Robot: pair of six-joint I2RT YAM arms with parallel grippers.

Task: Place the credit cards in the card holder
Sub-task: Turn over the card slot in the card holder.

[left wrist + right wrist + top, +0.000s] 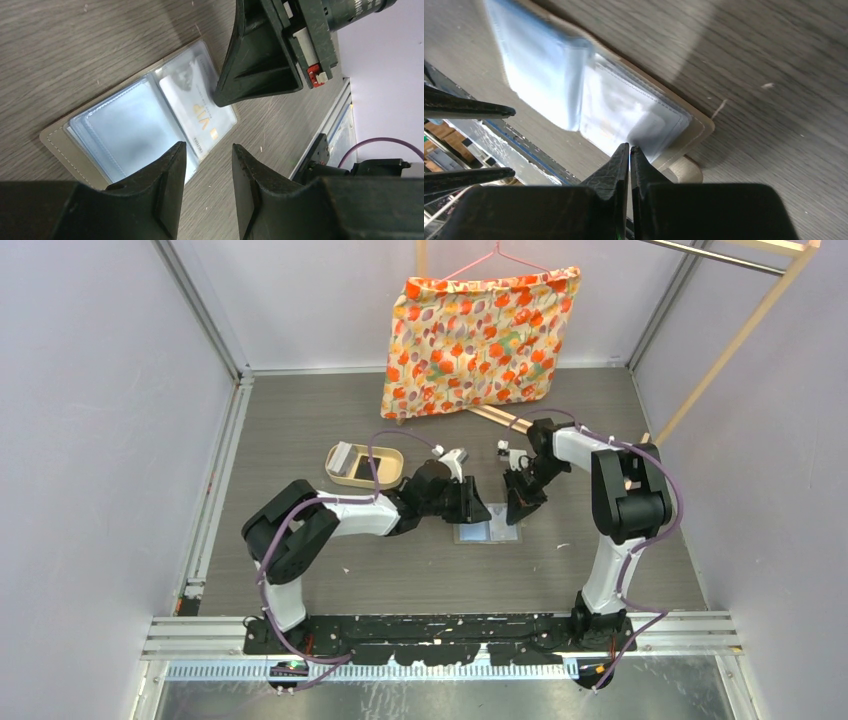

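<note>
The card holder (487,531) lies open and flat on the table, its pale blue clear pockets (125,130) facing up. A white credit card (196,107) printed "VIP" lies on its right half; whether it sits fully inside the pocket I cannot tell. My left gripper (209,150) hovers open and empty over the holder's left half. My right gripper (629,148) is shut, its tips (225,97) down on the holder's right pocket (634,117), with nothing visibly between them. A black card (357,477) and a pale card (344,455) rest in the tan tray.
The tan oval tray (392,462) stands left of the holder, behind my left arm. A flowered cushion (470,340) hangs on a hanger at the back. A wooden rack leg (720,360) slants at the right. Walls close both sides.
</note>
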